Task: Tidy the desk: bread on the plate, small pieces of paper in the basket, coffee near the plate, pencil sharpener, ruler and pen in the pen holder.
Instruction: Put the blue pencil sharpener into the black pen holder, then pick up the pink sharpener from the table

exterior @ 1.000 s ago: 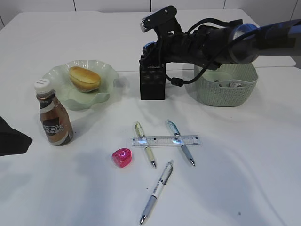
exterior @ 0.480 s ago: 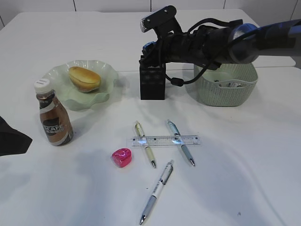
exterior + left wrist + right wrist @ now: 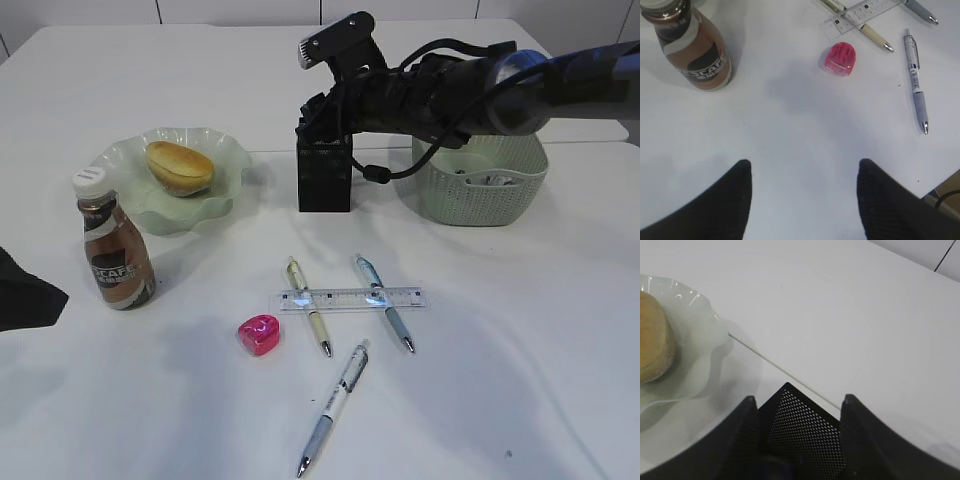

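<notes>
The bread [image 3: 180,167] lies on the wavy green plate [image 3: 225,160], with the coffee [image 3: 115,250] standing just in front of it. My right gripper [image 3: 318,112] hovers open over the black mesh pen holder [image 3: 325,180]. In the right wrist view the holder's mesh wall [image 3: 805,430] shows between the spread fingers. The clear ruler [image 3: 350,298] lies across two pens [image 3: 308,305] [image 3: 383,300], a third pen [image 3: 333,410] lies nearer, and the pink pencil sharpener [image 3: 260,333] sits to their left. My left gripper [image 3: 802,170] is open over bare desk.
The sage-green basket [image 3: 480,190] stands right of the pen holder, under the right arm, with pale scraps inside. The desk's seam [image 3: 785,372] runs behind the holder. The left arm shows as a dark shape [image 3: 20,290] at the left edge.
The right gripper's jaws have spread wider above the pen holder. A blue thing seen at its fingertips earlier no longer shows there. The left arm has not moved.
</notes>
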### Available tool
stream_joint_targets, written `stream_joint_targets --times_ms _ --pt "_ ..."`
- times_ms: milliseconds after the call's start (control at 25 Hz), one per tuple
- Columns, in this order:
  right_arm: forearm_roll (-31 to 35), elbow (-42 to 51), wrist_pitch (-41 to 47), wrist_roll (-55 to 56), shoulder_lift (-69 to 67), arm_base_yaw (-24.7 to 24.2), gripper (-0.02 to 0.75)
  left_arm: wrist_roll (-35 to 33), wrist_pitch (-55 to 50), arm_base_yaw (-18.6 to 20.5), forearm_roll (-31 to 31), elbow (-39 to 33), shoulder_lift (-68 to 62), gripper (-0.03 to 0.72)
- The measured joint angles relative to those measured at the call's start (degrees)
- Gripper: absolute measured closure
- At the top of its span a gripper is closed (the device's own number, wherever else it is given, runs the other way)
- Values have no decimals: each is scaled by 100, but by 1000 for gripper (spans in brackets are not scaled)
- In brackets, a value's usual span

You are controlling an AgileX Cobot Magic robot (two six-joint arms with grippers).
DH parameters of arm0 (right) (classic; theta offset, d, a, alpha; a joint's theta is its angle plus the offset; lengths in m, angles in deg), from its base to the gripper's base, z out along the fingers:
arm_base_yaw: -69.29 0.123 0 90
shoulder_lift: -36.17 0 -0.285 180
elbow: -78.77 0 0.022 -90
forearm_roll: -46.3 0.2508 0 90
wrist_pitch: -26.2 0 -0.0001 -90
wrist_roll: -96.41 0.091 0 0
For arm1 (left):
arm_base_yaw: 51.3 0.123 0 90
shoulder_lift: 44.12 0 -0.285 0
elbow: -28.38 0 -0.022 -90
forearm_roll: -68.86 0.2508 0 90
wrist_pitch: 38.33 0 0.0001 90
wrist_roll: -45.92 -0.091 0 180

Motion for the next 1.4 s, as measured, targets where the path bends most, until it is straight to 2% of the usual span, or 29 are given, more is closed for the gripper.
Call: stream_joint_targets --times_ms 480,680,800,840,1120,1400 --pt "-12 0 -11 0 0 0 314 0 0 0 0 0 0 230" --pt "-12 0 508 37 172 0 314 0 0 0 0 0 0 231" --pt "-12 0 508 37 172 0 314 0 0 0 0 0 0 231" --pt "67 0 1104 314 434 0 314 0 0 0 0 0 0 231" --pt "616 0 1779 439 867 24 312 0 0 0 0 0 0 231" --pt "980 0 2897 451 1148 412 312 0 0 0 0 0 0 232"
